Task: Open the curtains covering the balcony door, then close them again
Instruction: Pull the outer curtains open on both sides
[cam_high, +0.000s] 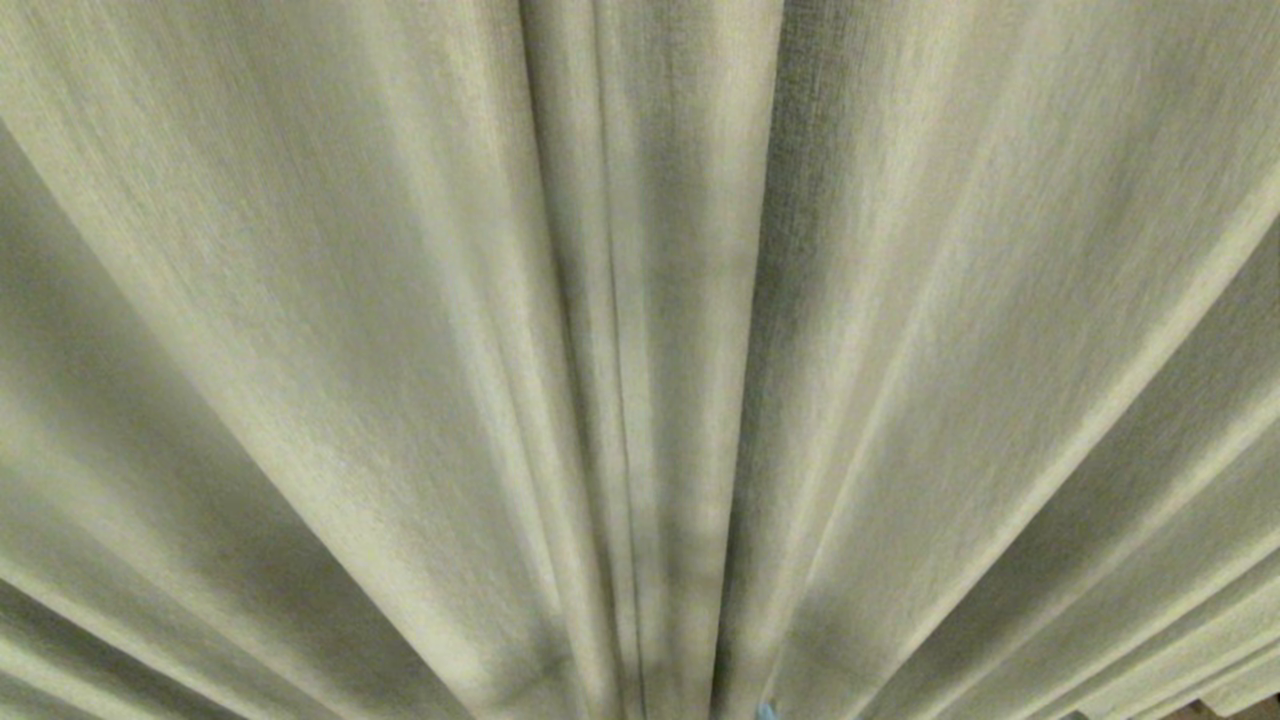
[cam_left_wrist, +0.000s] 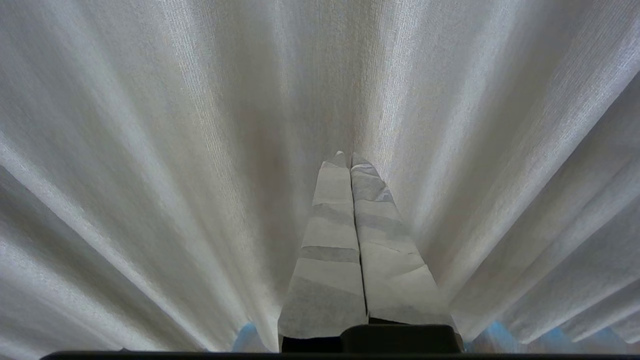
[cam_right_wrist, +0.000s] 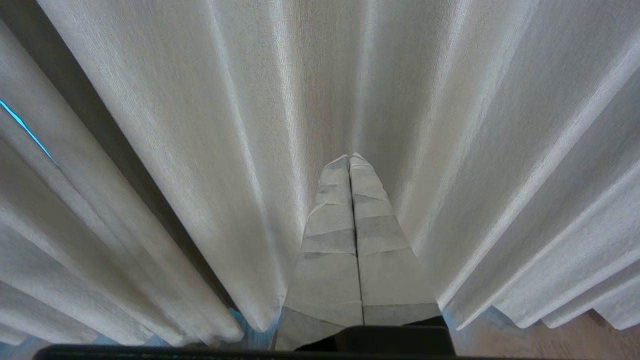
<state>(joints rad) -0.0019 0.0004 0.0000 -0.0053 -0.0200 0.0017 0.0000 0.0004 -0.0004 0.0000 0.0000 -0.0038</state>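
Observation:
The curtains fill the head view as thick beige-grey pleated drapes, drawn together, with a seam where two panels meet near the middle. No arm shows in the head view. In the left wrist view my left gripper points at the curtains, its two tape-wrapped fingers pressed together with nothing between them. My right gripper stands shut the same way before the curtains, empty. The balcony door is hidden behind the fabric.
A dark gap between two folds runs along one side of the right wrist view, with a thin blue sliver of light. Bare floor shows below the curtain hem.

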